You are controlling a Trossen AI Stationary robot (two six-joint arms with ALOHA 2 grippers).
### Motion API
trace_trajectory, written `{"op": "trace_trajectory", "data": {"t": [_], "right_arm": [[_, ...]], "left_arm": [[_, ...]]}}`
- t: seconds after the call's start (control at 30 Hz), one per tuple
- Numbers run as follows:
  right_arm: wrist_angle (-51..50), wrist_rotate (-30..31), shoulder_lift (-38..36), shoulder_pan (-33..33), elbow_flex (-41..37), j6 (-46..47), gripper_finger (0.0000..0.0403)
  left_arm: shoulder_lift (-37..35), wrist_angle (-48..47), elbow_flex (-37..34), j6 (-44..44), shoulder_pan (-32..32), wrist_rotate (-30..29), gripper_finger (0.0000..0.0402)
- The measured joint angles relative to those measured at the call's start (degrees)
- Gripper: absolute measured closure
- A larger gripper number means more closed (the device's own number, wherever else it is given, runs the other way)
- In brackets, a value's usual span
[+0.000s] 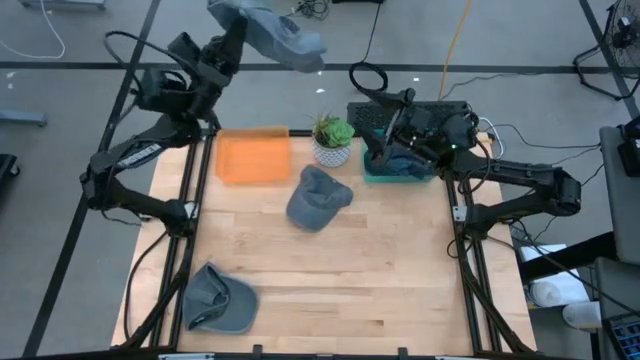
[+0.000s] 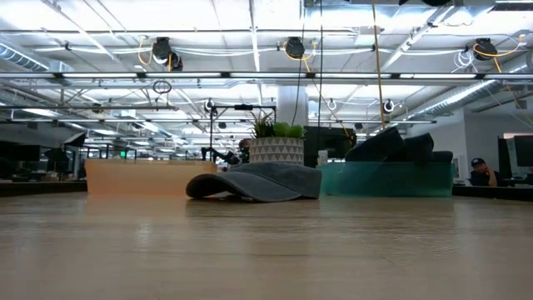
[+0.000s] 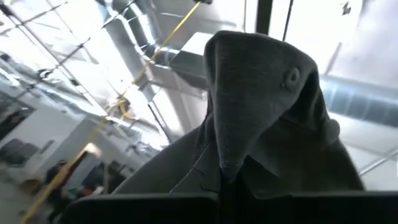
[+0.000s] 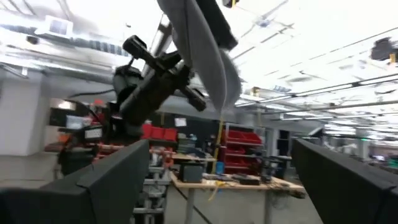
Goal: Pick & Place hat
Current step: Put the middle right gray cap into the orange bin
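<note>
A grey fabric cap is held aloft by the left pincer, which is closed tight on it, high above the far edge of the pale wooden bench; in the left wrist view the cap hangs limp from the grip. A second grey cap lies flat near the middle of the bench, just in front of a small green plant in a white patterned pot. A third grey cap lies at the near left corner. An orange rectangular tray is seen to the left of the plant, and a teal bin to its right. The right pincer is poised over the teal bin with its fingers spread wide and nothing between them.
</note>
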Motion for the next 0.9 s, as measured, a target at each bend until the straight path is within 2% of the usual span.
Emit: {"op": "trace_trajectory", "data": {"t": [0.13, 0.23, 0.43, 0.73, 0.83, 0.9], "right_arm": [[-0.5, -0.9, 1.5, -1.0, 1.3, -0.4, 0.0023], [-0.1, -2.4, 3.1, -1.0, 3.9, -1.3, 0.0023], [-0.4, -2.2, 8.9, 0.3, 9.9, -3.9, 0.0023], [-0.4, -2.2, 15.0, 1.5, 17.7, -5.7, 0.0024], [0.1, -2.2, 15.6, 1.5, 19.0, -7.1, 0.0037], [0.0, -2.2, 15.6, 1.5, 19.4, -8.3, 0.0059]], "left_arm": [[2.5, 4.9, 0.0, -1.9, -1.7, 0.0, 0.0397], [3.7, 4.9, 0.0, -2.0, -2.6, -0.2, 0.0397], [5.4, 4.4, 0.0, -5.8, -3.9, -1.1, 0.0397], [5.6, 1.3, 0.0, -7.2, -4.2, -1.3, 0.0397], [5.6, 1.6, 0.0, -5.4, -4.2, -1.3, 0.0397], [5.6, 1.6, 0.0, -4.7, -4.2, -1.3, 0.0397]]}}
